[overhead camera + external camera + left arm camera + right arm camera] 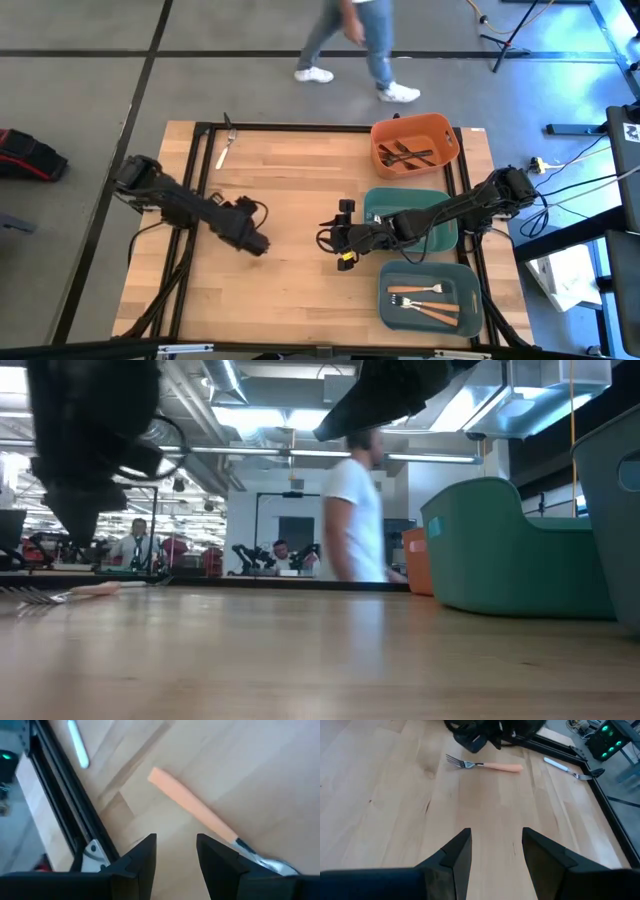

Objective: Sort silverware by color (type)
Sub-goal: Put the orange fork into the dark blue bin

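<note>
A fork with a silver head and an orange-tan handle (487, 766) lies flat on the wooden table; it also shows in the left wrist view (192, 805) and the low view (70, 592). My left gripper (176, 842) hovers open just above it (258, 245), its fingertips beside the handle and clear of it. A second fork with a pale handle (225, 146) lies near the table's far left edge. My right gripper (325, 238) hangs open over mid-table (496, 837), with bare wood below. The orange bin (440, 135) holds dark forks. The near teal bin (470, 300) holds orange-handled forks (425, 300).
A second teal bin (380, 205) stands between the other two along the table's right side, partly under my right arm. Black frame rails (300, 127) run round the table top. A person (355, 40) walks past beyond the far edge.
</note>
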You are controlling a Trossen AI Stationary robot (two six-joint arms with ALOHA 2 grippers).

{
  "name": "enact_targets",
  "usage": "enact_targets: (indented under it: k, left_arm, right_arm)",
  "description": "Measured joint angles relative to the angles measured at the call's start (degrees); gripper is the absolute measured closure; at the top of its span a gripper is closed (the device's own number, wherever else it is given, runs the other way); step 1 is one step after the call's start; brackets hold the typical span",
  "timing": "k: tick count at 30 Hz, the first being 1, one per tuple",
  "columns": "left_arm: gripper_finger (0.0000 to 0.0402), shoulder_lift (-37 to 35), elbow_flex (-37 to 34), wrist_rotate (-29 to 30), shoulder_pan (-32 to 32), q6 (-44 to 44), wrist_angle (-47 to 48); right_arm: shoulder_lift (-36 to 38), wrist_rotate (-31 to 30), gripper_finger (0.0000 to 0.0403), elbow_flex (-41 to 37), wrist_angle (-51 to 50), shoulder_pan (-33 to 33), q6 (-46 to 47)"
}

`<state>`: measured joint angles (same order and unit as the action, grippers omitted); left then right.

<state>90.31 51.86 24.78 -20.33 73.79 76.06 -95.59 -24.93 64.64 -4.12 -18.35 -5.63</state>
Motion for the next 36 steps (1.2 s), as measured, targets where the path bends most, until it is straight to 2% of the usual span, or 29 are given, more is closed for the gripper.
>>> enact_targets:
  k: [7,11,20,30,33,36]
  left_arm:
    - [0.0264,-12.72,-10.94,4.88,-1.93,6.75,-14.62]
    - [0.0264,-16.43,-16.61,5.12,-1.65,7.22,-20.83]
    - [0.0264,-16.88,-25.58,4.81,0.37,8.34,-35.81]
    - [0.0266,-16.95,-27.94,4.52,0.93,3.62,-40.58]
    - [0.0280,-16.93,-28.01,4.54,0.86,1.58,-41.18]
    - [0.0309,-16.93,-28.01,4.46,0.86,0.20,-41.69]
  right_arm:
    - [0.00,-0.02,0.0242,0.00,0.04,0.00,0.85]
    - [0.00,-0.08,0.0242,0.00,0.11,0.00,0.84]
    - [0.00,-0.08,0.0242,0.00,0.18,0.00,0.84]
    - [0.00,-0.07,0.0242,0.00,0.17,0.00,0.83]
    - [0.00,0.16,0.0242,0.00,0.17,0.00,1.05]
    - [0.00,1.31,0.0242,0.00,0.42,0.02,5.68]
